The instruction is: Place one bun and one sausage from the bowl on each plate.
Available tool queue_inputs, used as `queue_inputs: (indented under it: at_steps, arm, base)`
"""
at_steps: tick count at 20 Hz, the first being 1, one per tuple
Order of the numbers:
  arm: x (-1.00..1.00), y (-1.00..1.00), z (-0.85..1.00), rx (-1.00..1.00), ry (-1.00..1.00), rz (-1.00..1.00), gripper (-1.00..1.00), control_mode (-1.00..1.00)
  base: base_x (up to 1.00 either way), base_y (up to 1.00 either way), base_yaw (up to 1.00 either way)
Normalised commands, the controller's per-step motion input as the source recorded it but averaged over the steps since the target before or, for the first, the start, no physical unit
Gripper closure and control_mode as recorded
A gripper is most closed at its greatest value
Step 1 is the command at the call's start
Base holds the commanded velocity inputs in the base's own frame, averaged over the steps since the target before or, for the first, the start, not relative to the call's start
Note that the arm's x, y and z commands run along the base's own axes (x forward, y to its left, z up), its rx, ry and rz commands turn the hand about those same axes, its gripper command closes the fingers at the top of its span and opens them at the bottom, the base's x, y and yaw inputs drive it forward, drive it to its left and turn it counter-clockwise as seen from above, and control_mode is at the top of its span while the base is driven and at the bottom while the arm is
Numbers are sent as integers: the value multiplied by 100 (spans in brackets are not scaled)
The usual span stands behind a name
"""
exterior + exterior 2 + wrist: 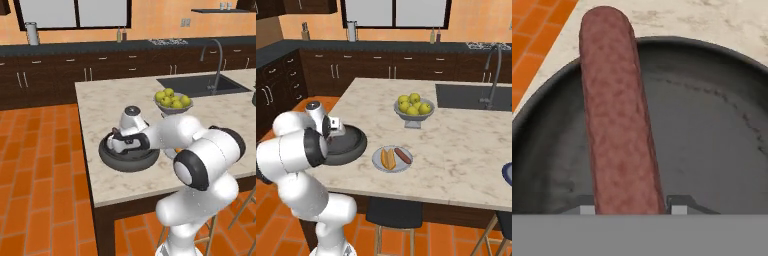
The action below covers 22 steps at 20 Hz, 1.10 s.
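The marble counter (466,145) spans the middle of the right base view, a sink (473,96) at its upper right and a fruit bowl (414,113) at centre. At left centre the arm covers much of the dark bowl (351,145). Just right, the pale plate (378,163) holds a bun (387,158) and sausage (403,155). In the hand view the gripper (630,207) clamps a reddish-brown, speckled sausage (617,120) over the bowl.

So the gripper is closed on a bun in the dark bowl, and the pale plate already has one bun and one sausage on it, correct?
Not quite. The hand view shows the gripper closed on a sausage, not a bun, over the dark bowl. The rest holds: in the right base view the pale plate already carries one bun and one sausage.
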Motion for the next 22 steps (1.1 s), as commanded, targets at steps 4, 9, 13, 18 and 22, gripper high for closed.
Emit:
queue_inputs:
  at_steps: [4,9,13,18,22]
  arm:
    - [-99,-56,84,0,-1,0,100,-100]
    - [-98,-75,100,4,0,-7,100,-100]
    - [-100,-44,99,1,0,-16,100,-100]
    - [-86,-36,70,0,4,-9,100,-100]
    - [-37,0,0,0,0,2,100,-100]
  base:
    - [0,0,0]
    - [0,0,0]
    - [0,0,0]
    - [0,0,0]
    - [0,0,0]
